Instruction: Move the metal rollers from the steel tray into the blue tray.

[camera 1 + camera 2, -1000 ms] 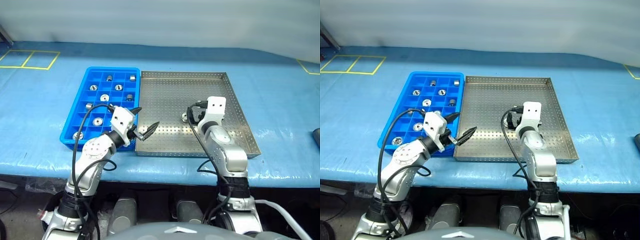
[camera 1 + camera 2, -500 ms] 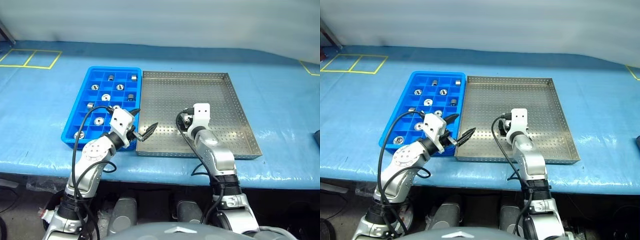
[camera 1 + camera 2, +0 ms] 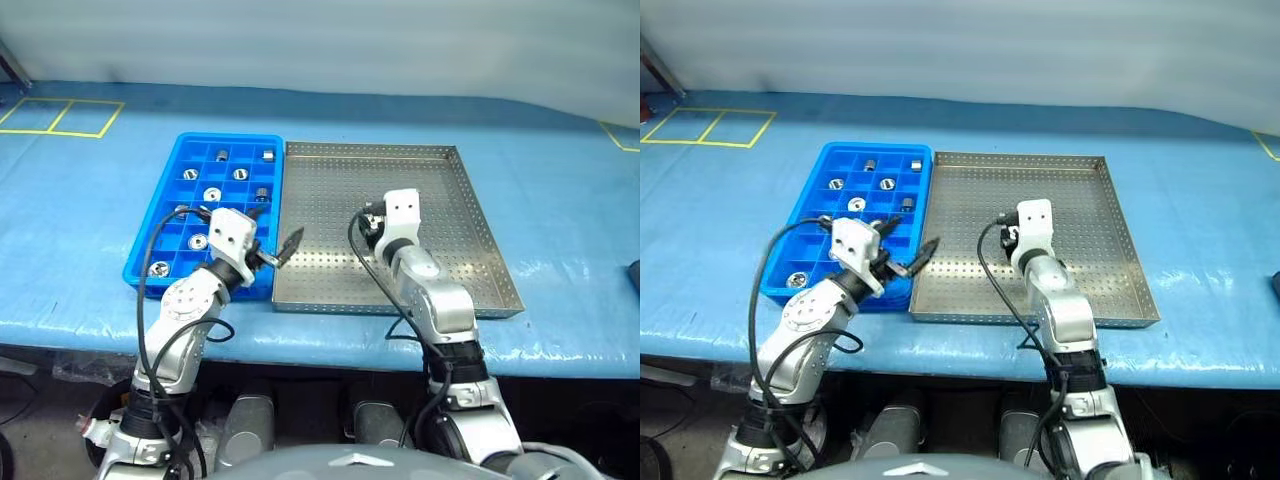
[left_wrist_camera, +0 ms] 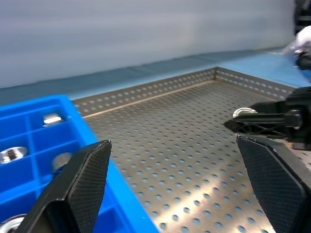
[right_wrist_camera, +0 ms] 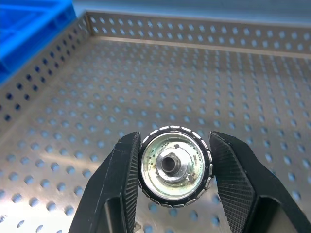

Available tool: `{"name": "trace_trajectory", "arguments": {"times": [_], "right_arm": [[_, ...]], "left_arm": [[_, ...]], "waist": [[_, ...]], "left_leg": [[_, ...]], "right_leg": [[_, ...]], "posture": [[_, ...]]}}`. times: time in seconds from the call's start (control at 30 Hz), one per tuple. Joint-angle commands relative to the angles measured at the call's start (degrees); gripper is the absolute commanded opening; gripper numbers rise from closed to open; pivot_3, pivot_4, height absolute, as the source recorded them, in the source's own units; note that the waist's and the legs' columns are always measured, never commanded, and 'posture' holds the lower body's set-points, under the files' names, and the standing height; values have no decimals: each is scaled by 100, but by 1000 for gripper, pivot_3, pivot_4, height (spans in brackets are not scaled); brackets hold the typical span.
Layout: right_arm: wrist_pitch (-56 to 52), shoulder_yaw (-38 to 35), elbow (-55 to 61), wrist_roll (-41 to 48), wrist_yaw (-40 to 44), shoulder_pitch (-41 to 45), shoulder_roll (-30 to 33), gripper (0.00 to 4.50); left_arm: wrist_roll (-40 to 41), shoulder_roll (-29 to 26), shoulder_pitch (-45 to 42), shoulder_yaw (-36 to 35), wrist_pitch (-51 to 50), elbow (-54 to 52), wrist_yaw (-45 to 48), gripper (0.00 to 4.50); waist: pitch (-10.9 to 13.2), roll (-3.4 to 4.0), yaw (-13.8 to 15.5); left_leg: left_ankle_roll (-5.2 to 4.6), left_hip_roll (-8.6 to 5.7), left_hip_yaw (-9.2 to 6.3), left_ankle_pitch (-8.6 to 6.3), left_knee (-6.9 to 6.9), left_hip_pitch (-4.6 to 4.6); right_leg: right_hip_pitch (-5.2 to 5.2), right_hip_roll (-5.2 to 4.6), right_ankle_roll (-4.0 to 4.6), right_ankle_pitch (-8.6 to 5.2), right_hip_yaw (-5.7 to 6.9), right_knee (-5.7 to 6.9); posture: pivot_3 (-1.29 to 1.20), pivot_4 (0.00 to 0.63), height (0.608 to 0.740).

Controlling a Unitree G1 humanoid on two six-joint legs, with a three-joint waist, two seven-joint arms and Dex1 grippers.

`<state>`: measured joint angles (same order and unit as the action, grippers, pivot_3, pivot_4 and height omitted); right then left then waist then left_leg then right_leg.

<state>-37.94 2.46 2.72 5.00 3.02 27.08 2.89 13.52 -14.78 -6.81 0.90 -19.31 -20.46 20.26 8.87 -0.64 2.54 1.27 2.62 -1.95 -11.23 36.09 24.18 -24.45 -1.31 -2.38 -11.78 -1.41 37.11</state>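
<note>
Since a second ago, the right gripper (image 5: 173, 167) has closed on a small shiny silver metal roller (image 5: 175, 166) in the perforated grey steel tray (image 3: 440, 200), which now looks otherwise bare. Left gripper (image 4: 175, 187) hangs wide open, empty. Several rollers already sit in the bright blue compartmented plastic tray (image 3: 145, 255); this one seems last.

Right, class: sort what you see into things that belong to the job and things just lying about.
Job: roller held in right gripper; steel tray; blue tray with rollers; left gripper.
Lying about: blue table cover; yellow tape lines.
</note>
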Motion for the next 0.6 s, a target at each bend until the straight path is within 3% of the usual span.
{"name": "trace_trajectory", "arguments": {"times": [0.03, 0.23, 0.6], "right_arm": [[89, 192, 84, -29, 140, 461, -75, 1872], [78, 430, -167, 26, 364, 879, -312, 1872], [-172, 1032, -37, 16, 748, 825, -624, 1872]], "left_arm": [[-12, -52, 191, -262, 85, -598, -171, 4500], [-36, -90, 752, -547, -11, -1110, -439, 4500], [72, -101, 1136, -677, -103, -1335, -559, 4500]], "waist": [[0, 0, 48], [0, 0, 390], [1, 1, 994]], "left_leg": [[0, 0, 1, 0, -6, -2], [0, 0, -2, 0, -25, -3], [3, 1, -2, -1, -21, 7]], "right_leg": [[0, 0, 1, 0, 0, 0], [-2, 0, 2, -2, 5, -8], [-10, -3, 11, -8, 14, -18]], "posture": [[374, 150, 740], [466, 150, 740], [507, 150, 740]]}}
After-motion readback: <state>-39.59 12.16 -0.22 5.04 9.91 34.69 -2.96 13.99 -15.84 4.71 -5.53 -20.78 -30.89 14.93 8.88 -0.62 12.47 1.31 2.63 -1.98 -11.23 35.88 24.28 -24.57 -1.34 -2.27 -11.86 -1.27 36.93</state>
